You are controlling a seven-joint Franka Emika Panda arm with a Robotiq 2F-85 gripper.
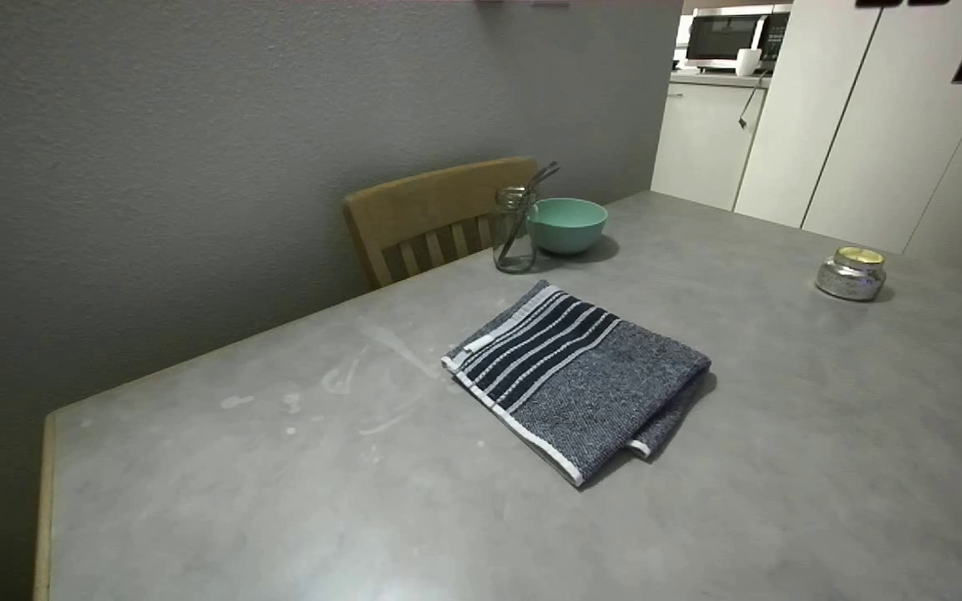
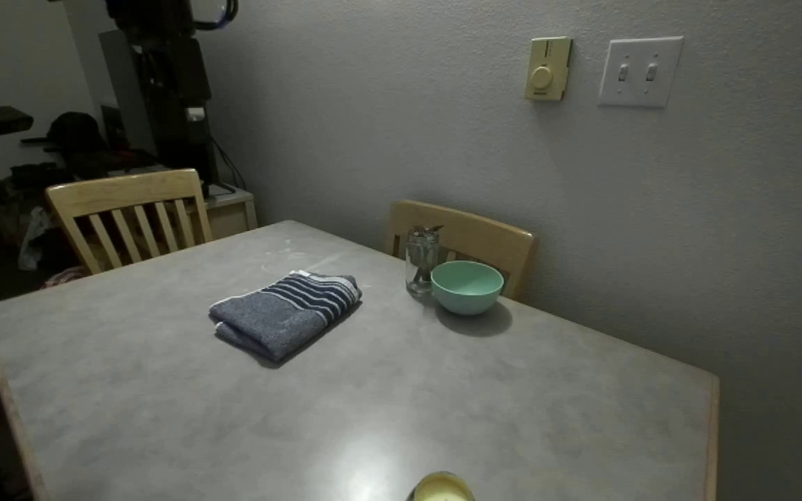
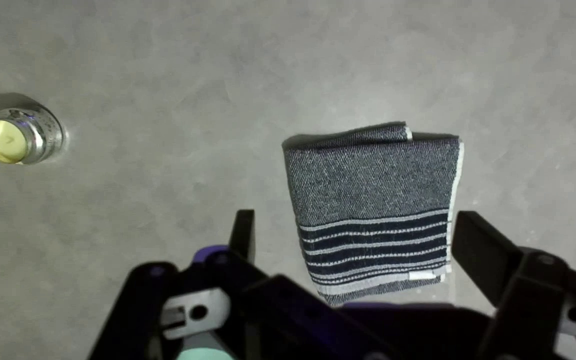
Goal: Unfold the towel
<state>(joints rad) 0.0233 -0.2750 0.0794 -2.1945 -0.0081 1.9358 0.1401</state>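
Note:
The towel point(image 1: 615, 384) lies folded into a compact rectangle on the table. It is dark grey-blue with a band of thin white stripes, a white hem and a small white tag. It shows in both exterior views point(image 2: 282, 313) and in the wrist view point(image 3: 373, 185). A lower layer sticks out a little beyond the edge away from the stripes. My gripper point(image 3: 355, 220) is open in the wrist view, with nothing between its fingers. It is above the table, and its fingers frame the towel's striped part from either side. I cannot make out the gripper in the exterior views.
A green bowl point(image 1: 569, 225) and a glass jar point(image 1: 514, 238) with utensils stand near the table's wall-side edge, beyond the towel. A silver candle jar point(image 1: 851, 274) stands apart; it also shows in the wrist view point(image 3: 23, 135). A wooden chair point(image 2: 470, 229) stands behind the bowl.

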